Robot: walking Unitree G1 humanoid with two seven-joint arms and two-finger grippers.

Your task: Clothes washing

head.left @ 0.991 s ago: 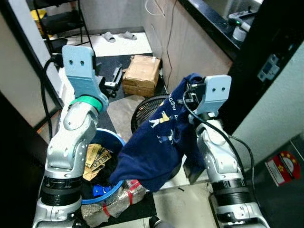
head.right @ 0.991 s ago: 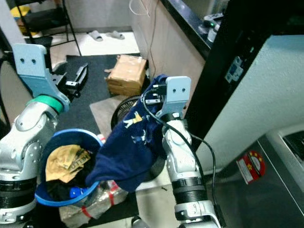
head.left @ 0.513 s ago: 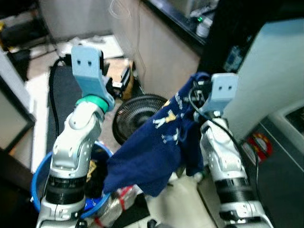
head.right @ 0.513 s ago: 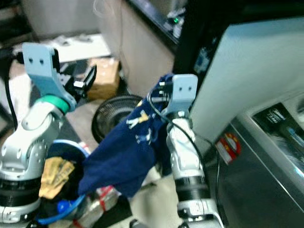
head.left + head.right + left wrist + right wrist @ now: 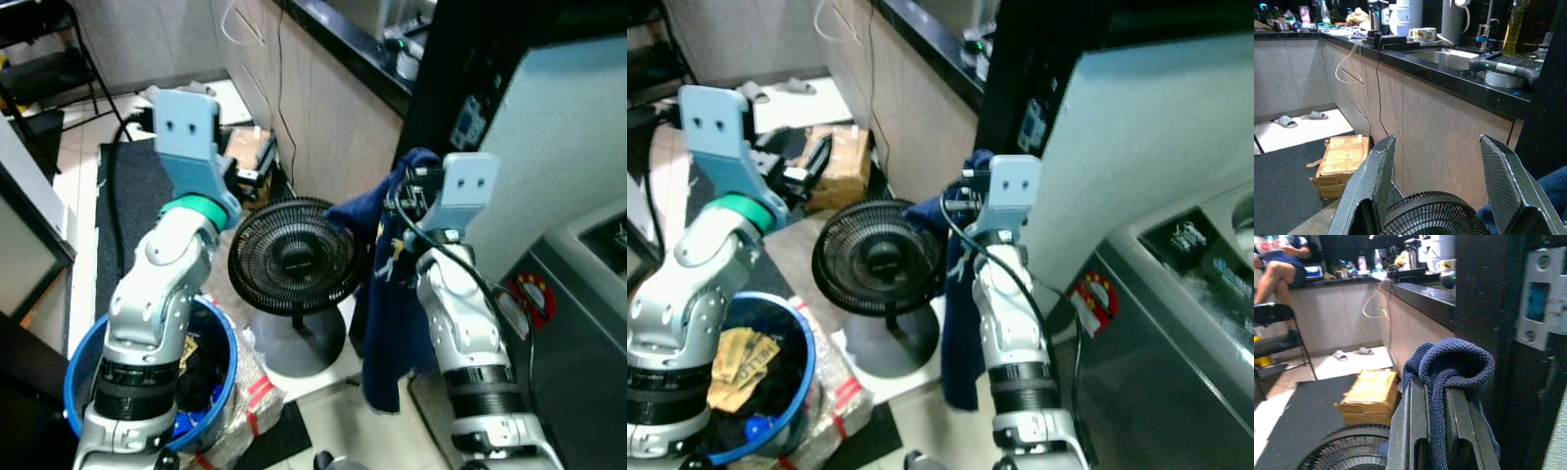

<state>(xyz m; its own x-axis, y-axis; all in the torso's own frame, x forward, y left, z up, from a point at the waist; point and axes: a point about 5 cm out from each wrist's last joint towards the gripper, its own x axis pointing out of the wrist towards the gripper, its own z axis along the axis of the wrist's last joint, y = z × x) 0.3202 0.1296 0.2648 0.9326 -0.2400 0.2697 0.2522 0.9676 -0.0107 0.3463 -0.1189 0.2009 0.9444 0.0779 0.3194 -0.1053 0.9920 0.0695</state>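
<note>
**Shirt held up beside the fan**

The right gripper [image 5: 1442, 423] was clamped on a navy shirt [image 5: 392, 313], which hung straight down below it, beside a black fan [image 5: 294, 262]. The left gripper [image 5: 1442, 181] was raised above the fan, fingers spread and empty; a blue basket [image 5: 73, 377] sat below its arm

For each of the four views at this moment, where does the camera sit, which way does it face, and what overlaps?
Left eye view: head, looking down at the fan, blue basket and both silver arms.
Right eye view: same scene, plus the washing machine.
Left wrist view: looks past the open left claw toward the counter.
Right wrist view: looks along the right claw, shut on the navy garment.
Shared: both wrist views show the cardboard box and fan.
</note>
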